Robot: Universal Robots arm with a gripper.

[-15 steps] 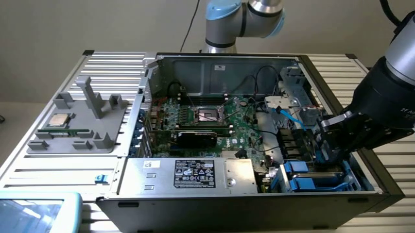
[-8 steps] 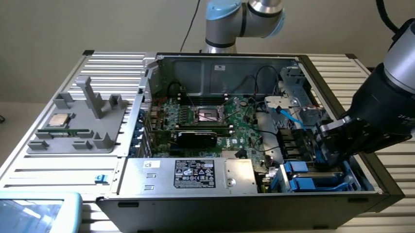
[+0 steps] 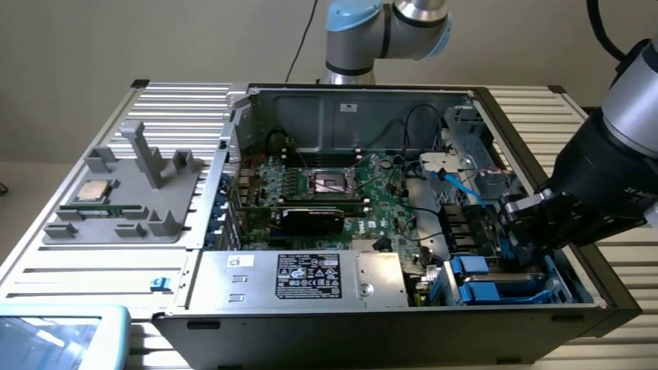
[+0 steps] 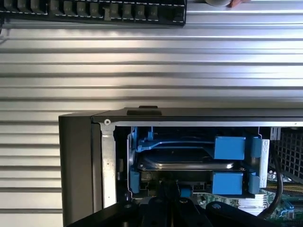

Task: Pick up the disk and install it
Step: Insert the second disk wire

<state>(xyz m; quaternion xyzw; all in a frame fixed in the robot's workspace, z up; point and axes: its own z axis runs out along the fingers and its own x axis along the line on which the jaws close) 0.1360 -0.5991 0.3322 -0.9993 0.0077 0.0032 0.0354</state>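
Down at the four o'clock corner of the open computer case, the end effector hangs over the drive bay, its fingers pressed fully together with nothing between them. Directly under it, the disk stands on its edge inside the blue drive cage, seated between the blue rails. At nine o'clock on the slatted worktop, right beside the case, a grey fixture holds a small square chip.
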